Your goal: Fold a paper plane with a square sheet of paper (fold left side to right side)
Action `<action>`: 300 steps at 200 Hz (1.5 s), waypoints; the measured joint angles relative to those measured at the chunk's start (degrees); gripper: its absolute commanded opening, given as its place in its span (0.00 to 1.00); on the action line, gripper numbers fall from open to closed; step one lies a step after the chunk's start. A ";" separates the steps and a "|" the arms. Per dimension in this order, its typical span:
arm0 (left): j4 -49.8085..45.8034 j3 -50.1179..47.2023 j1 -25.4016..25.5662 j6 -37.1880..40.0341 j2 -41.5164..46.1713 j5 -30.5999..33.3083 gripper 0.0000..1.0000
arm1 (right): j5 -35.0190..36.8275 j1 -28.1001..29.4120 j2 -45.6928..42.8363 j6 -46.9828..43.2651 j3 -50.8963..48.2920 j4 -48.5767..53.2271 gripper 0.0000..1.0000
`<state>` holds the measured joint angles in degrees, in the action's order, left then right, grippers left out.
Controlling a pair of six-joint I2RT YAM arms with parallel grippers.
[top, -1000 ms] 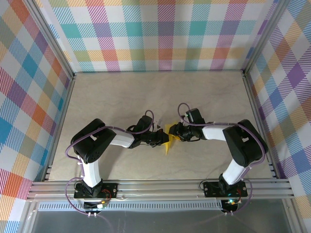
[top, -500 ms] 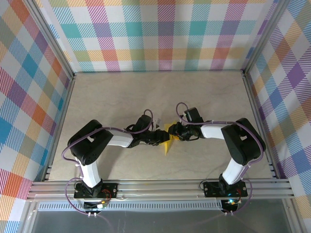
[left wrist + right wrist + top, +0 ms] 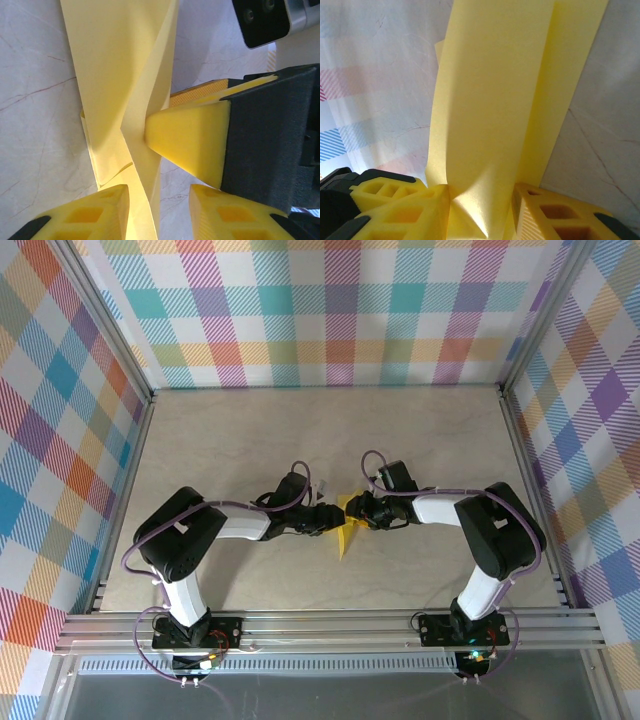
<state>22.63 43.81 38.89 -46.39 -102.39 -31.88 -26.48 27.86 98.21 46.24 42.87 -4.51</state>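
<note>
Two arms meet nose to nose near the middle of the pale marble-look bench [image 3: 250, 440], so here's the rundown from the left.

The white-and-black left arm [image 3: 245, 527] reaches in toward the centre. Its left end effector [image 3: 326, 523] sits right against the thin, bright yellow, creased sheet of paper [image 3: 346, 534]. In the left wrist view that end effector [image 3: 159, 192] is released. Its chunky yellow fingers [image 3: 95, 215] stand apart and straddle a raised fold of the sheet [image 3: 115, 65], with bare bench showing on one side of the fold. My guess is it straddles the ridge so it can pinch or press the crease next.

The sheet itself lies on the bench between the two end effectors, partly lifted into a ridge, with a pointed end trailing toward the near edge.

Just right of it is the right end effector [image 3: 358, 511], and one of its yellow wedge fingers [image 3: 190, 145] pokes right up against the fold. From its own wrist camera [image 3: 481, 200] the paper [image 3: 495, 90] fills the whole gap between its fingers. I can't tell if it's actually clamped or just cradling the paper. I'd say it's there to stop the sheet sliding while the left side gets folded over. Behind it the right arm [image 3: 435, 512] stretches back to its base.

I can't make out any brand, label or lettering.
</note>
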 measured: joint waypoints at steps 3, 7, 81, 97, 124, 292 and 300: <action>-0.09 0.15 0.00 0.17 -0.15 0.00 0.34 | 0.00 0.00 0.00 -0.02 0.00 0.02 0.38; -0.15 0.26 0.00 0.24 -0.31 -0.02 0.33 | 0.04 -0.02 0.00 0.00 0.02 0.04 0.38; -1.81 2.29 0.02 1.99 -2.27 0.24 0.16 | 0.83 0.04 0.17 -0.61 0.85 1.14 0.38; -2.05 2.43 0.02 2.38 -2.27 0.72 0.15 | 0.98 0.07 0.37 -0.83 1.25 1.57 0.38; -2.89 2.62 0.00 2.56 -2.32 1.90 0.12 | 1.27 0.26 0.50 -1.57 1.73 2.32 0.38; -3.19 3.10 0.02 3.23 -3.65 3.48 0.06 | 1.57 0.74 1.33 -3.23 3.13 3.76 0.38; -3.17 2.99 0.02 3.23 -3.65 3.48 0.06 | 1.53 0.74 1.36 -3.21 3.17 3.76 0.38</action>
<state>19.46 46.81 38.92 -43.16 -106.04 -28.40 -24.95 28.60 99.57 43.03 46.04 -0.75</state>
